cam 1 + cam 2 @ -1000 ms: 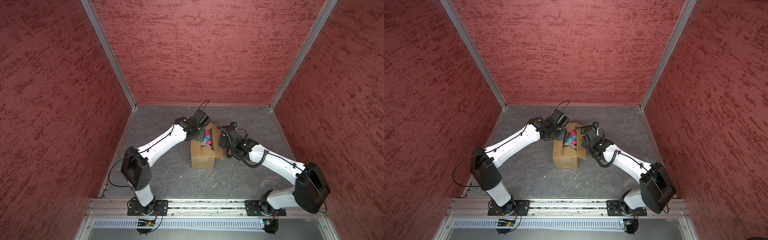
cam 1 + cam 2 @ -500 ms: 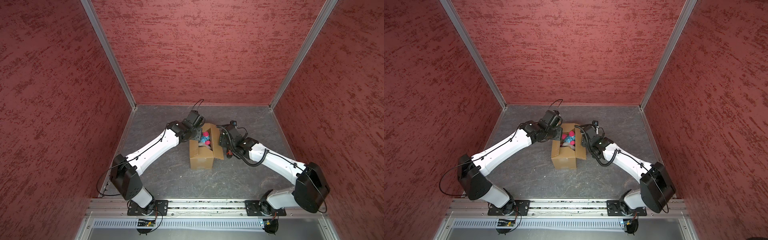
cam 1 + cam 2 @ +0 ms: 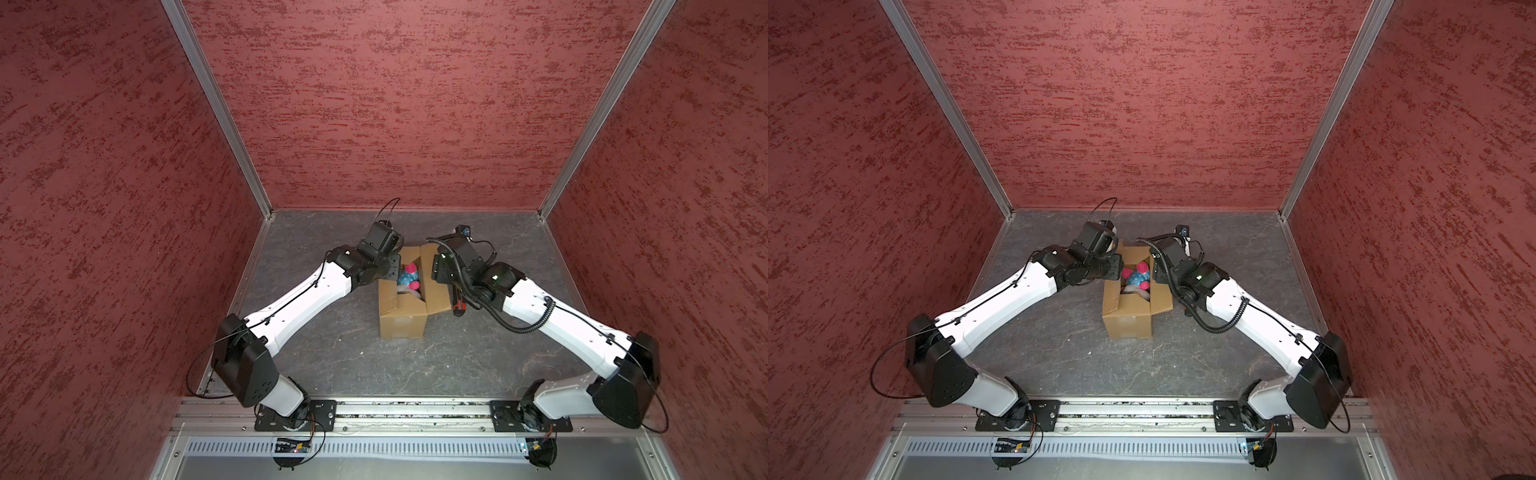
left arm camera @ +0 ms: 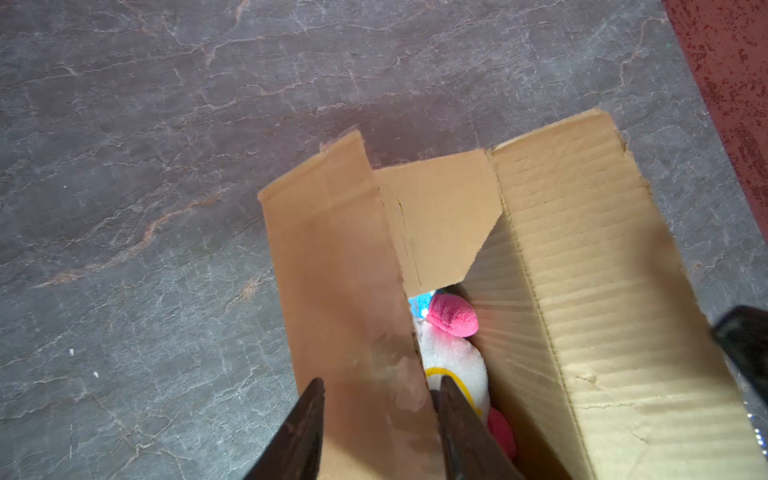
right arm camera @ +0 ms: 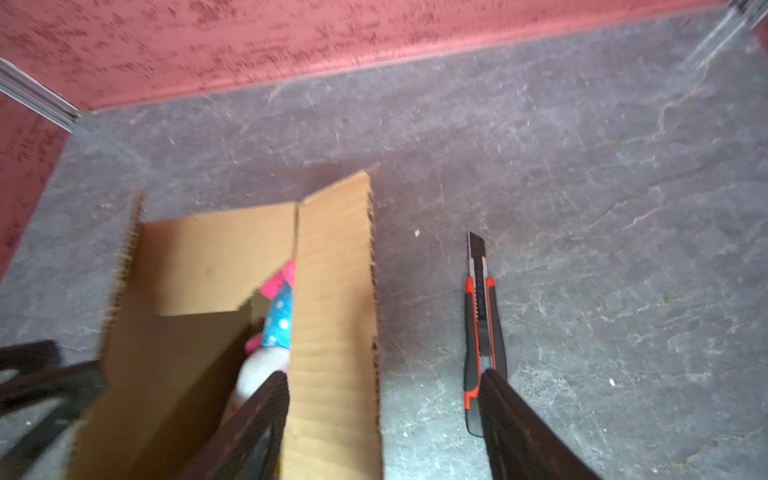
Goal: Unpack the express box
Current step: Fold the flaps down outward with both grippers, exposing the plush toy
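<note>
The express box (image 3: 403, 328), a plain brown oblong cardboard carton, stood with flaps open on the grey stone-patterned tabletop (image 3: 332, 357), between the two arms. Inside lay a pink, blue and white plush toy (image 3: 409, 277). The left gripper (image 4: 380, 384) had its jaws spread, one on each side of the left flap. The right gripper (image 5: 382, 378) had jaws spread wide astride the right flap. A red-and-black utility knife (image 5: 482, 332) lay on the tabletop just beside the box.

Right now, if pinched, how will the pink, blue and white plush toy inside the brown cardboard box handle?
The pink, blue and white plush toy looks stuffed: probably floppy and light. It may snag coming out, since a flap of the brown cardboard box partly covers it.
</note>
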Action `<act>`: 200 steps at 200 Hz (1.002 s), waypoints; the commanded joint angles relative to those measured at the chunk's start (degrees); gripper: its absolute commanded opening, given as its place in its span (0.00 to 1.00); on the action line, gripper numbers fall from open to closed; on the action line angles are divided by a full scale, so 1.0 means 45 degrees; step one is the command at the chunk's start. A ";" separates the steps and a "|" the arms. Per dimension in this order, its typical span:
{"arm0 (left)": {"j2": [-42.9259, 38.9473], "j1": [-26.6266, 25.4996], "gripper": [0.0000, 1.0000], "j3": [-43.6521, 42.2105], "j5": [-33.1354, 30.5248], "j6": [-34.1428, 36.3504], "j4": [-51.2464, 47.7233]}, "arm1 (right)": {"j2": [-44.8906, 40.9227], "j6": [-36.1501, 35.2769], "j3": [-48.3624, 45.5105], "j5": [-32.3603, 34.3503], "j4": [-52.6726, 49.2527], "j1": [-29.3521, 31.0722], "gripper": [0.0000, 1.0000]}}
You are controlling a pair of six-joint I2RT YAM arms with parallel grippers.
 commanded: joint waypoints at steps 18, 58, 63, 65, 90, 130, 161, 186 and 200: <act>-0.0437 0.0064 0.46 -0.0226 0.0256 0.0076 0.0475 | 0.0873 0.0480 0.1187 0.1454 -0.1873 0.0579 0.75; -0.0515 0.0084 0.46 -0.0461 0.0410 0.0024 0.0726 | 0.1026 0.0155 0.1266 0.0854 -0.1100 0.0742 0.75; -0.0500 0.0084 0.46 -0.0465 0.0431 0.0024 0.0746 | 0.1074 0.0130 0.1253 0.0770 -0.0982 0.0742 0.75; -0.0497 0.0084 0.46 -0.0466 0.0429 0.0029 0.0757 | 0.1086 0.0114 0.1240 0.0731 -0.0928 0.0742 0.75; -0.0417 0.0084 0.47 -0.0466 0.0510 0.0023 0.0826 | 0.1461 -0.0035 0.1126 0.0234 -0.0441 0.0742 0.75; -0.0317 0.0102 0.47 -0.0397 0.0578 0.0073 0.0768 | 0.2089 0.0030 0.1028 -0.0087 0.0087 0.0742 0.75; -0.0359 0.0138 0.47 -0.0466 0.0655 0.0045 0.0787 | 0.2104 -0.0116 0.1242 -0.0140 0.0171 0.0739 0.75; -0.0375 0.0143 0.47 -0.0485 0.0693 0.0017 0.0826 | 0.2014 -0.0194 0.1580 0.0261 -0.0294 0.0742 0.74; -0.0388 0.0151 0.47 -0.0505 0.0713 0.0017 0.0865 | 0.1865 -0.0358 0.1723 0.0401 -0.0480 0.0742 0.75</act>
